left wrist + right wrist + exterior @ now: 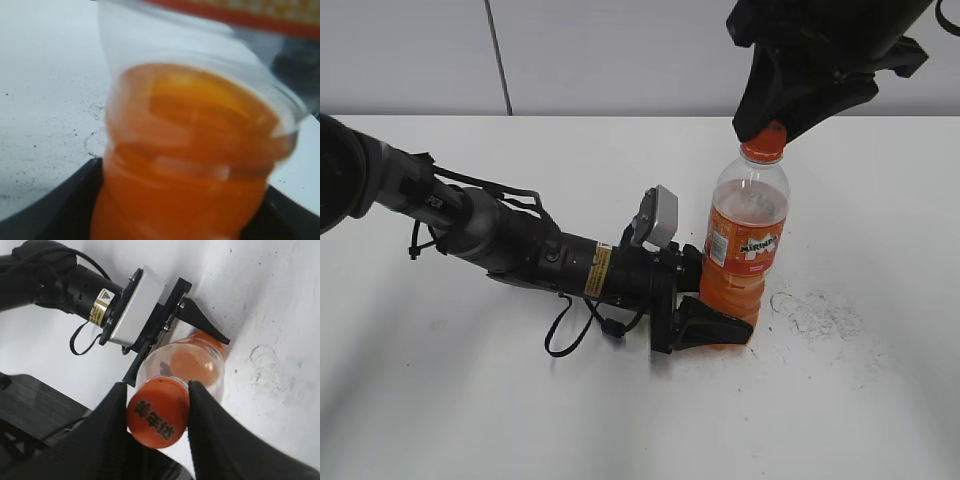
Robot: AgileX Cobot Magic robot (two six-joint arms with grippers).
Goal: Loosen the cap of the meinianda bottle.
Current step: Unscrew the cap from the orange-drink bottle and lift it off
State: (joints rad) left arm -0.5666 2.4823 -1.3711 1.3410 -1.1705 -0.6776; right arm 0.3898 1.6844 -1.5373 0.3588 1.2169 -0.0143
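Ext. view: bottle (748, 235) upright on white table (440, 400), right of centre, orange drink filling approx. the lower two-thirds, label facing camera. Left gripper (712, 322) low at bottle's base, arm lying nearly flat along table from left of bottle, fingers closed around ribbed lower body, one black finger (715, 325) across front of base. Right gripper (767, 128) down from above bottle, black fingers on either side of cap (764, 143), cap's lower part and neck ring visible below them. Grey scuff marks (815, 312) on table just right of bottle's base. Left wrist view: blurred, v. close; bottle (195, 150) fills frame, orange liquid and clear ribbed wall, label edge at top; black finger (60, 205) dark at lower left against bottle wall, another dark shape lower right; white table (45, 90) w/ black specks left of bottle. Right wrist view: looking down onto cap (158, 411), orange w/ dark printed characters on top, pinched between two black fingers (107, 420), jaws narrowed to cap width and touching both sides. Bottle's shoulder (192, 357) below cap, left gripper (202, 327) clamped at far side w/ white wrist camera box (135, 305) behind. Scuff ring (265, 360) on table right of bottle.
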